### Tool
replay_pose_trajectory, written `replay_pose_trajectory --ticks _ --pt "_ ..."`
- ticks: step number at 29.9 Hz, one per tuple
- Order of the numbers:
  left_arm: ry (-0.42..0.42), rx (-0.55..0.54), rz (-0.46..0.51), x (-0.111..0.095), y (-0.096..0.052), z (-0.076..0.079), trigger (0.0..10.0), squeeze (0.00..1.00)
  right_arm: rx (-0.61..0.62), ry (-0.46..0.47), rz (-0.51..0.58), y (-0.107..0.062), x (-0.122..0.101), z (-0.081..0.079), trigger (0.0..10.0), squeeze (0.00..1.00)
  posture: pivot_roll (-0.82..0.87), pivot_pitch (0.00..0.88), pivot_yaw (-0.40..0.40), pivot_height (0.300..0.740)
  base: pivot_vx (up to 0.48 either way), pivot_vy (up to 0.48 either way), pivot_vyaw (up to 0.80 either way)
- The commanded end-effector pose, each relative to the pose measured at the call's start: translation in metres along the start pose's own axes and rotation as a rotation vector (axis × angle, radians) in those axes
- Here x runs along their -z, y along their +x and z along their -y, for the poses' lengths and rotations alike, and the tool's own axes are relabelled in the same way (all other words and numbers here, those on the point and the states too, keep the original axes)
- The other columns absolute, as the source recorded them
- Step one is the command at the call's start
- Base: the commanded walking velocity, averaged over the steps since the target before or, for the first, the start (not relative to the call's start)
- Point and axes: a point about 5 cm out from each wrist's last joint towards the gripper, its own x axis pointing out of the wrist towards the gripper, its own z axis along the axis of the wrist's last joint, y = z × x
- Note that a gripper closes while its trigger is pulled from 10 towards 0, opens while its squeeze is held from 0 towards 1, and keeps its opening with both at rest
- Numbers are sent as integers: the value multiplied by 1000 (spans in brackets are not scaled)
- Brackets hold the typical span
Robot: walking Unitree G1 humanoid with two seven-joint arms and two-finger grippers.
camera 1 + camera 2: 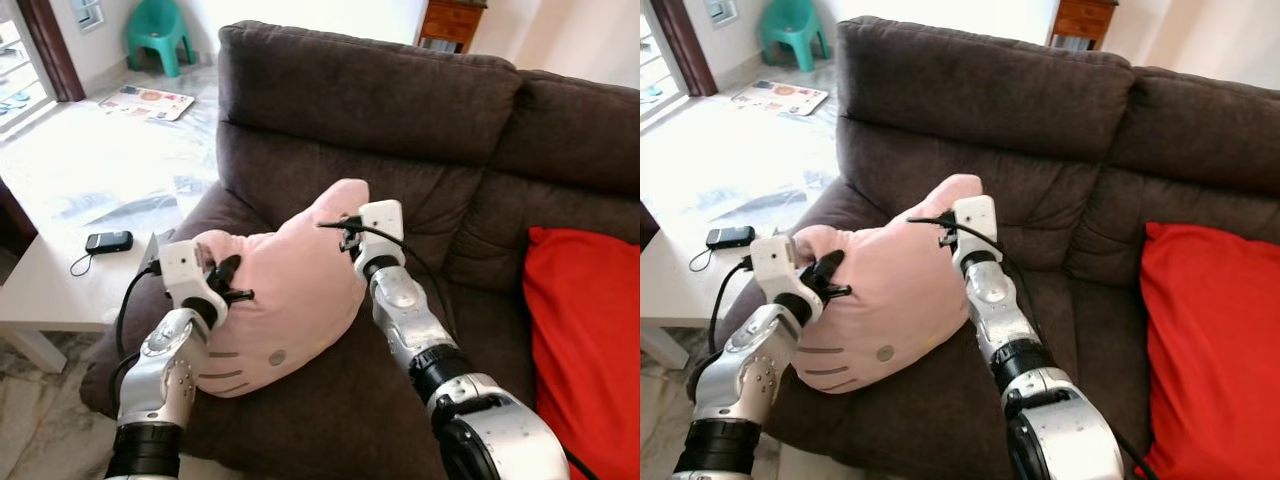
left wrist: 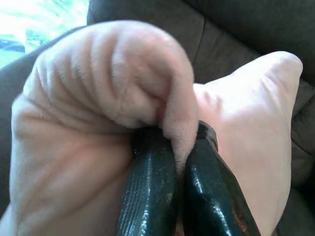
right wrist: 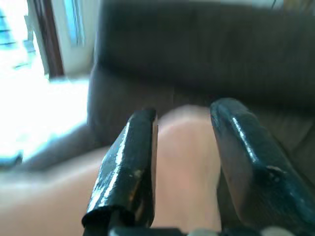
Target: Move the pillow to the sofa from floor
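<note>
A: Left tool (image 2: 172, 196)?
B: Pinching a fold at the pink pillow (image 1: 290, 300) corner.
A: Right tool (image 3: 182, 172)?
B: Fingers spread, straddling the pillow's top corner, no clamp.
A: Pillow location?
B: On the brown sofa (image 1: 420, 120) seat by the armrest. Red cushion (image 1: 585, 340) further right; phone (image 1: 108, 241) on the white tabletop (image 1: 40, 290).

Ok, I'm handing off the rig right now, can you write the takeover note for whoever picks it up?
Left hand: shut on a fold of the pink pillow, at its left edge.
Right hand: open, fingers either side of the pillow's upper corner, not clamped.
Pillow: off the floor, over the sofa seat by the left armrest, leaning toward the backrest. Red cushion lies at the right end.
Done: pillow brought to the sofa.
Left: release the left hand, pull both arms back, check the pillow rests on the seat.
</note>
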Motion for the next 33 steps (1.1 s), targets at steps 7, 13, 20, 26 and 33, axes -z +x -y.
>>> replay_pose_trajectory --ticks 7,13,20,26,33 --pt "-49 -133 -112 25 -4 -16 10000 0 162 -43 -17 -19 16 50 10000 0 142 0 -121 740 0 0 0" --pt "-291 -217 -110 28 7 -13 10000 0 282 -62 -41 -36 24 78 10000 0 130 0 -113 740 0 0 0" --pt "-310 -62 -177 28 24 20 10000 0 319 -66 -85 -54 37 81 10000 0 123 0 -103 740 0 0 0" --pt "-450 36 -218 21 36 41 10000 0 321 -54 -105 -61 41 76 10000 0 116 0 -97 740 0 0 0" --pt "-553 112 -239 7 43 59 10000 0 309 -46 -115 -61 40 72 10000 0 126 0 -102 740 0 0 0"
